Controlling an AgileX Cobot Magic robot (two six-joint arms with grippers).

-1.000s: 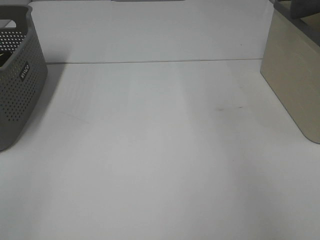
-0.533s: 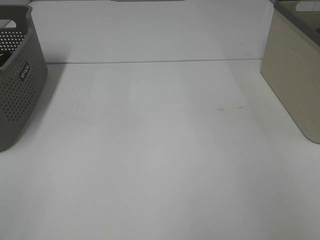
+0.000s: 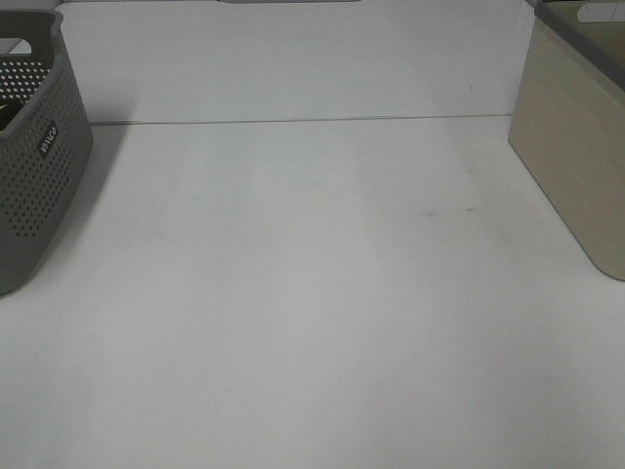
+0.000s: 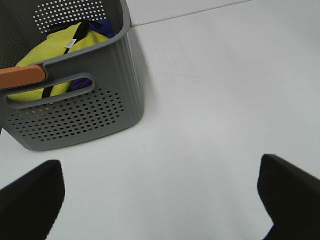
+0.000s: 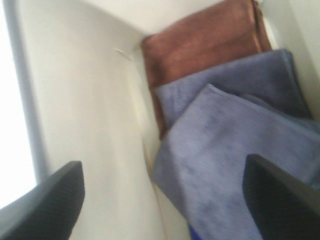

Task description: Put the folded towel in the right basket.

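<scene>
Two questions: spotting the task's thing anywhere, and gripping anything?

Looking down through the right wrist camera on a folded blue-grey terry towel (image 5: 225, 150), lying topmost inside the smooth beige plastic basket (image 5: 85, 100) and overlapping a folded brown towel (image 5: 200, 45); taking that topmost one for the task's towel. Gripping nothing: holding the right gripper (image 5: 162, 164) spread wide above it.

And reading the left gripper (image 4: 160, 161) how?

As released likewise, spread wide over the white table (image 4: 210, 100), near the grey perforated plastic basket (image 4: 75, 115), touching nothing.

Expecting what in the handling?

Expecting something light, soft and floppy, neither slippery nor fragile, sagging and unfolding if pinched by one corner. Favouring a pinch across the folded edge, catching every layer together.
</scene>
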